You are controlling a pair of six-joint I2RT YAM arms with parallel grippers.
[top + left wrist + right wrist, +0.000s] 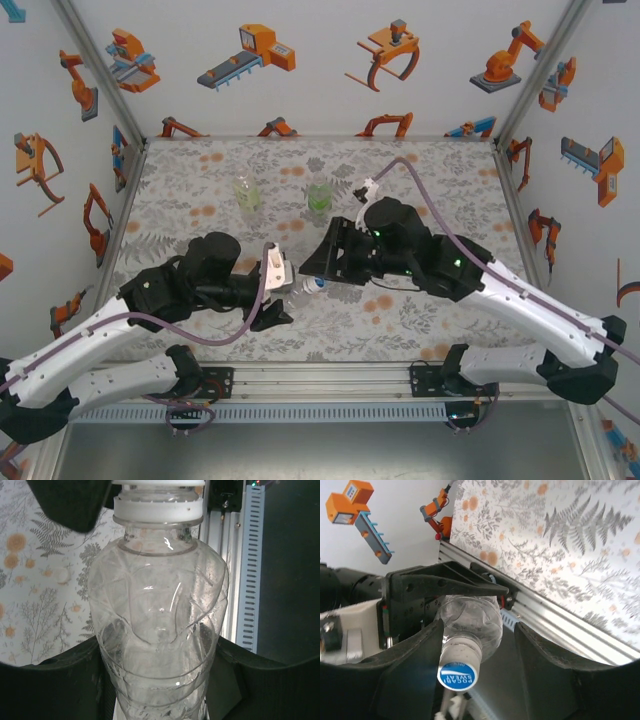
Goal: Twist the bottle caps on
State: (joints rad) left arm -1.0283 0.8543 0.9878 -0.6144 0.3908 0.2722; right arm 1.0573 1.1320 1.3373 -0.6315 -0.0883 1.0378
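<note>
Midway along the near edge of the table [200,180], the left gripper [160,680] clamped the colourless bottle [160,605] sideways; the yellowish bottle [247,193] and green bottle [318,195] stood near the far edge. The right gripper [480,645] had its jaws parted around the clamped bottle's blue-topped cap [457,674].

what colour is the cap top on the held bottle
Blue with white print. The cap of the clear bottle shows best in the right wrist view.

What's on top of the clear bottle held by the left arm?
A blue-topped cap with a white skirt sits on the neck of the colourless bottle. The threads are hidden under it.
</note>
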